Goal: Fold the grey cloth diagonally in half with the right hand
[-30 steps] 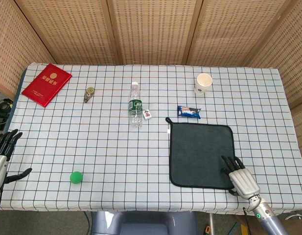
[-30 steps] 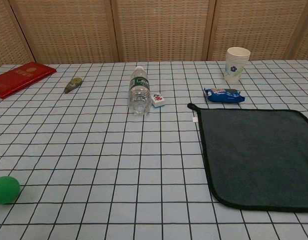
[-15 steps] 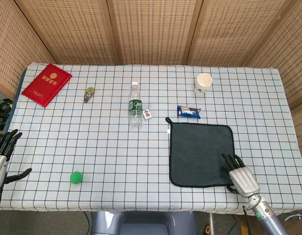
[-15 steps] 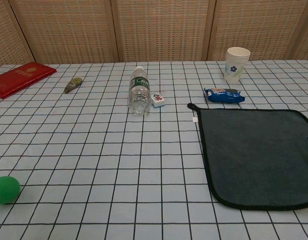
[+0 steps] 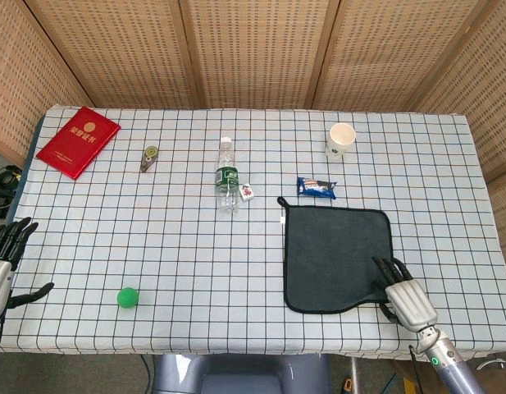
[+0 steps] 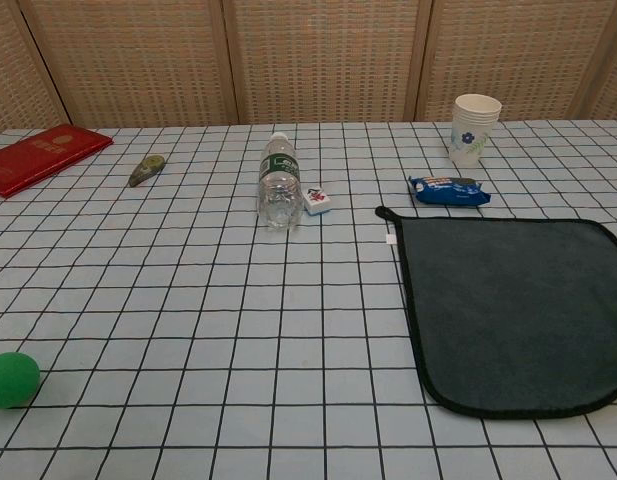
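We're looking at a surface [image 5: 154,246] w/ a white, black-gridded covering. The flat grey square cloth w/ dark stitched edging [image 5: 335,254] is lying at the right-front, its near-right corner looking pulled in under the right hand [image 5: 404,297]. That metal-backed hand w/ dark fingers is resting on that corner; we can't tell if it's pinching the fabric or only touching it. The left hand [image 5: 0,263] is hanging off the surface's left edge, fingers apart, holding nothing.

Just beyond the cloth's far edge a small blue crinkly snack packet [image 5: 316,188] is lying, w/ a white paper cup [image 5: 341,139] standing further back. A clear plastic bottle w/ green label [image 5: 227,176] is lying left of the cloth, a small white tile [image 5: 248,192] just beside it. Well apart to the left: an olive oval object [image 5: 150,156], a red booklet w/ gold emblem [image 5: 79,141], and a round green ball [image 5: 128,297] near the front.
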